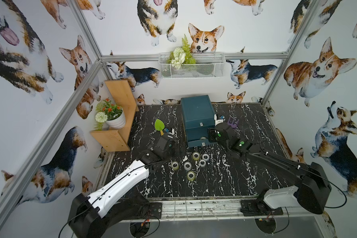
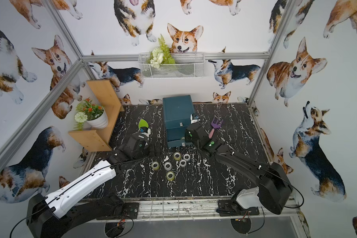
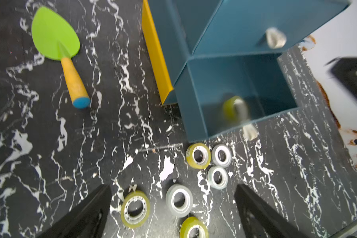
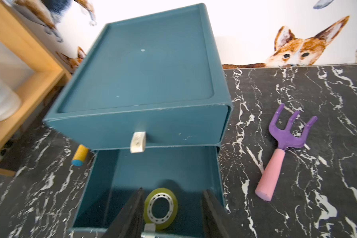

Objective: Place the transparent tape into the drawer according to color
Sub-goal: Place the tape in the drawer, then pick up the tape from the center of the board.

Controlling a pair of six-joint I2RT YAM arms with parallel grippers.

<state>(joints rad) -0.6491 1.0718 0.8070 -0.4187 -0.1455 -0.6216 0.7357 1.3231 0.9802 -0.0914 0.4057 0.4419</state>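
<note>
Our right tool (image 4: 173,190) stands apart around the yellow-green see-through tape roll (image 4: 172,203) resting in the pulled-out bottom teal drawer (image 4: 103,185). Lifting crookedly, we could snag the roll and drag it out. Our left tool (image 3: 172,186) gapes wide over the black marbled counter (image 3: 50,164).

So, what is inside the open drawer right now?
One yellow-green tape roll is in the open drawer, between the parted fingers of the right claw. The visible floor is otherwise bare. Its back part, under the closed drawer above, and the spots behind the fingers are covered.
</note>
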